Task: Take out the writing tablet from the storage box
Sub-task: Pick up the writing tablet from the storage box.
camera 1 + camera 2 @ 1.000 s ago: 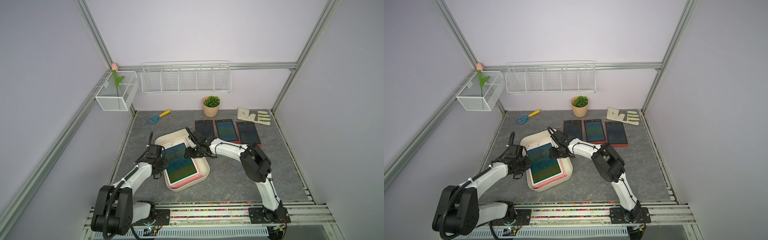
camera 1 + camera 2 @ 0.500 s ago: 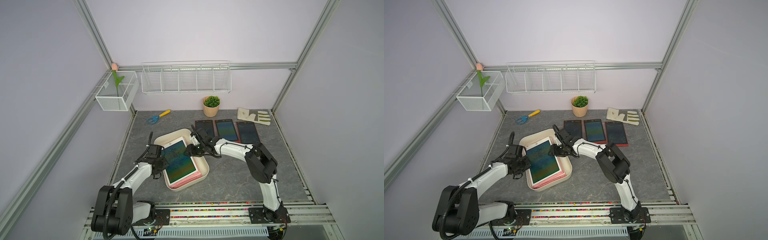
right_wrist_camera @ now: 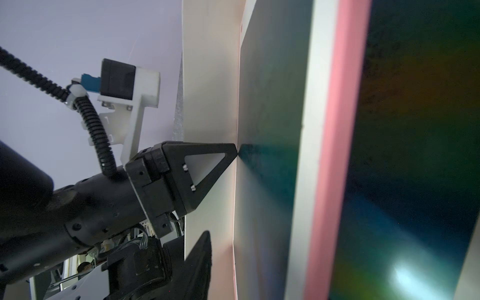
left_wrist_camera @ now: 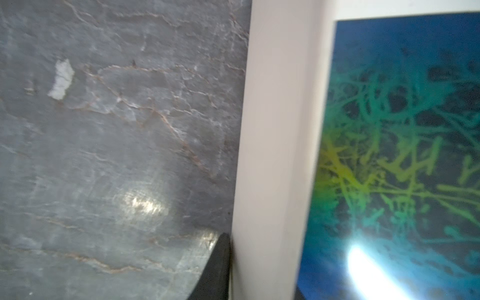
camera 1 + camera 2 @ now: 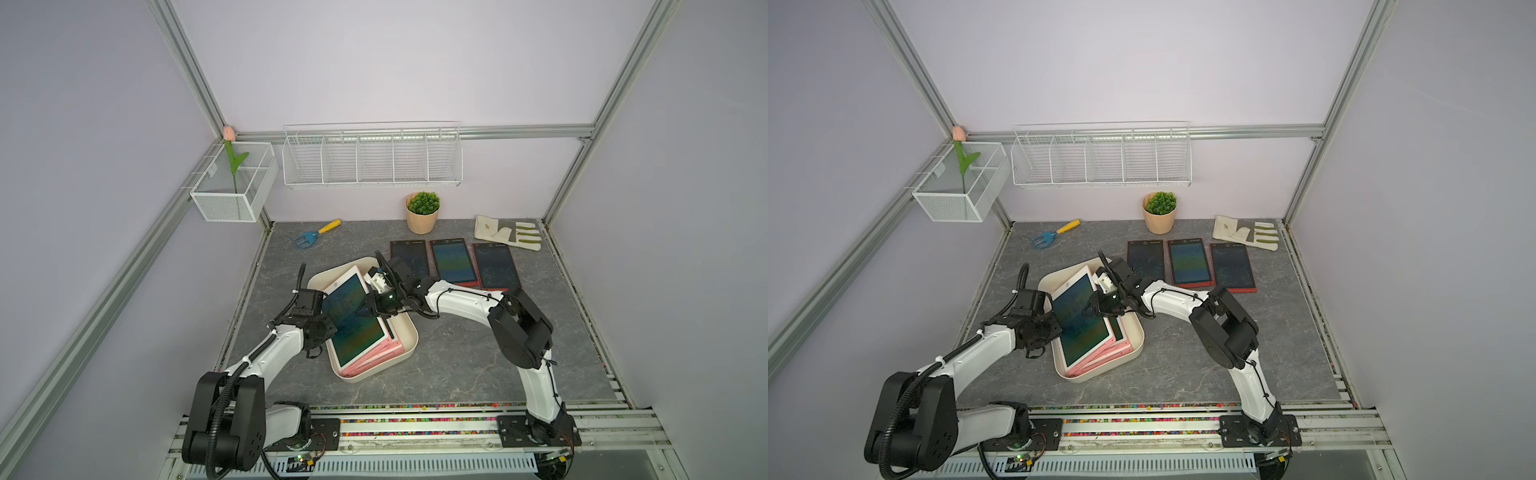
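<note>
My left claw (image 5: 327,321) is clenched on the storage box's rim at 9 o'clock, my right claw (image 5: 368,305) at the tilted writing tablet at 3 o'clock, grip unclear, so 1 weak pinch drops it into the storage box (image 5: 412,338)

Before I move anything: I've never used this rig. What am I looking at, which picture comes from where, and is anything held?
These are two robot arms with pincer grippers. Both top views look down on the whole scene; each wrist view comes from a camera on one arm.

The left gripper grips the cream storage box by its left rim; in the box, the top tablet is tilted up above the pink ones. The right gripper is at that tablet's right edge; whether it grips is unclear.

On the grey table lie three red tablets, a potted plant, a glove and a hand rake.
</note>
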Robot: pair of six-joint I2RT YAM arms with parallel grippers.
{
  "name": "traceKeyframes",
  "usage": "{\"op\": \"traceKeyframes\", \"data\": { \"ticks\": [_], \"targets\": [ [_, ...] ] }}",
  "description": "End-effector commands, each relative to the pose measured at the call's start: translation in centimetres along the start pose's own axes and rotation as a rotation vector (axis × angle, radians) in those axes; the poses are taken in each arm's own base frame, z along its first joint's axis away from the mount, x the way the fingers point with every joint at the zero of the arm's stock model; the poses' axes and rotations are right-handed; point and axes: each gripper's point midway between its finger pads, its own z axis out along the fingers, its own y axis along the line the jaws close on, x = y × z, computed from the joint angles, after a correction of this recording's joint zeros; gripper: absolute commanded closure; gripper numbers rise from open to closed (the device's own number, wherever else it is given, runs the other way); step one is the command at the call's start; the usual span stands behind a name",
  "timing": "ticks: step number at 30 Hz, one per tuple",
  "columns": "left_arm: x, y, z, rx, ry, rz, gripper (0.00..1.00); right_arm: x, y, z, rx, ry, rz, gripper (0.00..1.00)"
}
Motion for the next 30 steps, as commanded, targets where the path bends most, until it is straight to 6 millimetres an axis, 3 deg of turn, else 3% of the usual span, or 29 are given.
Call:
{"op": "traceKeyframes", "data": {
  "ticks": [1, 15, 30],
  "targets": [
    [-0.2, -0.4, 0.1, 0.009, -0.007, 0.005, 0.77, 0.5, -0.2, 0.5, -0.029, 0.029, 0.018, 0.63],
    [-1.7, 0.8, -1.7, -0.011, -0.038, -0.017, 0.75, 0.7, -2.5, 1.7, 0.011, 0.044, 0.046, 0.86],
    [-3.2, 1.5, -2.1, -0.005, -0.042, -0.034, 0.75, -0.1, -1.9, 1.1, -0.002, 0.005, 0.050, 0.93]
  ]
}}
